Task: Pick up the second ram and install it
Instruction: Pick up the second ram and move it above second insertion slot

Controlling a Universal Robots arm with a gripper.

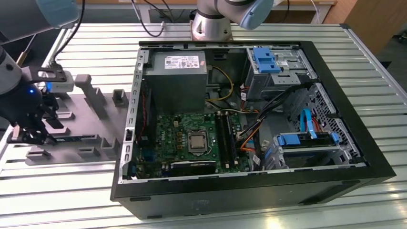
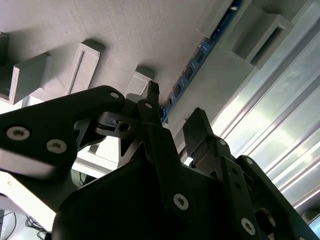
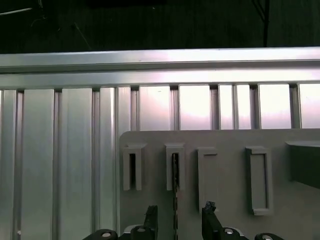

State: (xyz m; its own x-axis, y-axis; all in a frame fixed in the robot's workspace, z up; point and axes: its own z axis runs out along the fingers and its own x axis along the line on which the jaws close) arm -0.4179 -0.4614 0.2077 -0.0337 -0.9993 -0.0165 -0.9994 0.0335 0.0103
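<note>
Nearest in the exterior view, an open black computer case (image 1: 254,195) is laid on its side across the middle of the slatted metal table (image 1: 64,191). A green motherboard (image 1: 184,129) is seen inside it, close to the case's near wall. Along the table's edge on the exterior view's left a grey fixture plate (image 1: 83,121) is set, and the gripper (image 1: 28,137) is held low over the plate's near edge. Its jaws are parted. In the first wrist view one fingertip is seen to either side of the second ram (image 3: 175,172), with a gap left on both sides, so nothing is gripped. The second ram is stood on edge in a narrow raised slot of the plate, by that near edge, and appears as a blue-green strip in the second wrist view. Farther back inside the case, a grey power supply (image 1: 178,81) is mounted beside the far wall, with bright blue drive-bay clips (image 1: 264,59) in the far corner on the exterior view's right. Beyond the case, at the table's far edge, the arm base (image 1: 210,26) is fixed.
</note>
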